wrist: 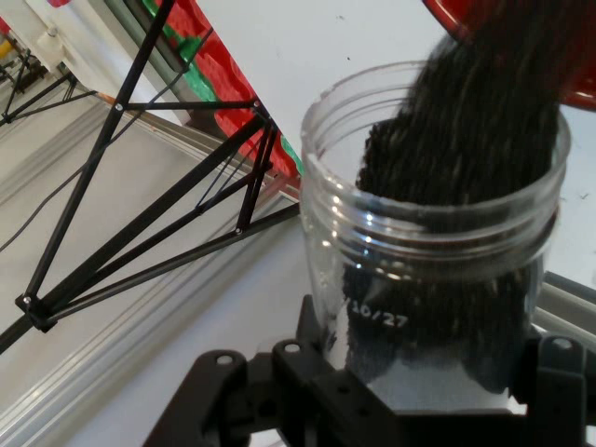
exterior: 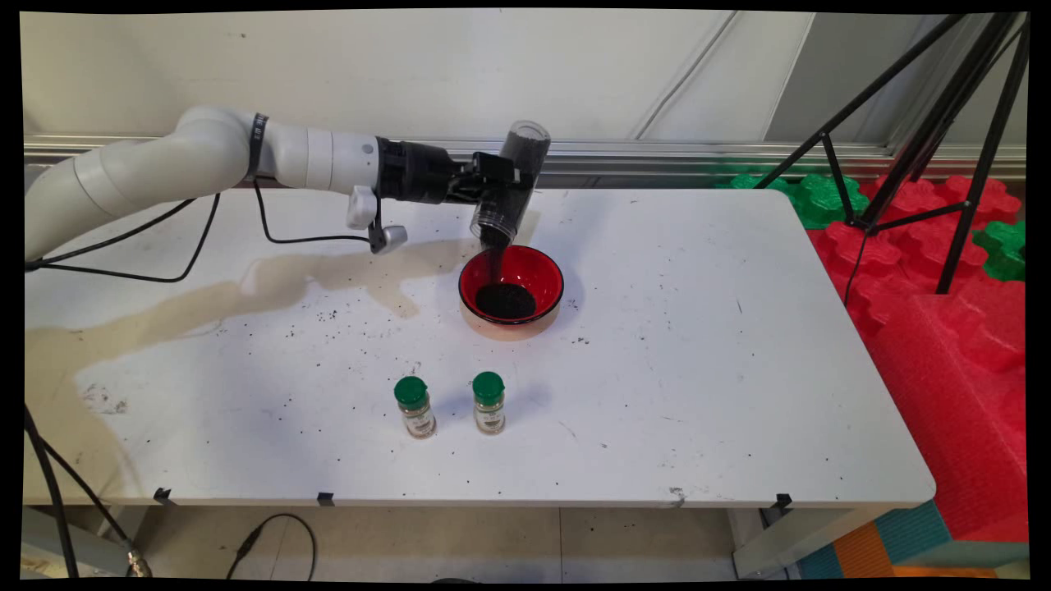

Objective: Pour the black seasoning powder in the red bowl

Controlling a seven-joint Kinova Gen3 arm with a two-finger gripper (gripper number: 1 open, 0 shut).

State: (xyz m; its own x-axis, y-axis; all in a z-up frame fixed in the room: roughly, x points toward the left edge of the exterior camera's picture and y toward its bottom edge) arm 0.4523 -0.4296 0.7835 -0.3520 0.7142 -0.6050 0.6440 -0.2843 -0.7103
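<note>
Gripper [exterior: 502, 190] clamping a clear plastic jar [exterior: 511, 182] around its middle, up above the tabletop's [exterior: 706, 345] far edge, roughly at its midpoint. Jar tipping steeply, open mouth pointing down and toward the near side, closed base sticking up against the wall. Dark granules [exterior: 496, 250] streaming out of the mouth in a thin black column and dropping straight into the red bowl [exterior: 548, 277] just beneath. Already piling into a black heap [exterior: 506, 301] on the bowl's floor, toward its near side. Bowl sitting on the tabletop just below and slightly nearer than the gripper, apart from the jar's rim, only the falling stream bridging the two. Seen from the hand: threaded jar mouth [wrist: 433, 200] filling the frame, black grains [wrist: 475, 121] sliding past the rim toward the red bowl edge [wrist: 582, 93] at the top right. Nearer the tabletop's front edge, two small spice bottles with green caps, one on the left [exterior: 415, 406] and one on the right [exterior: 489, 402], standing upright side by side, well apart from the bowl. Scattered dark specks [exterior: 328, 313] lying on the tabletop left of the bowl.
</note>
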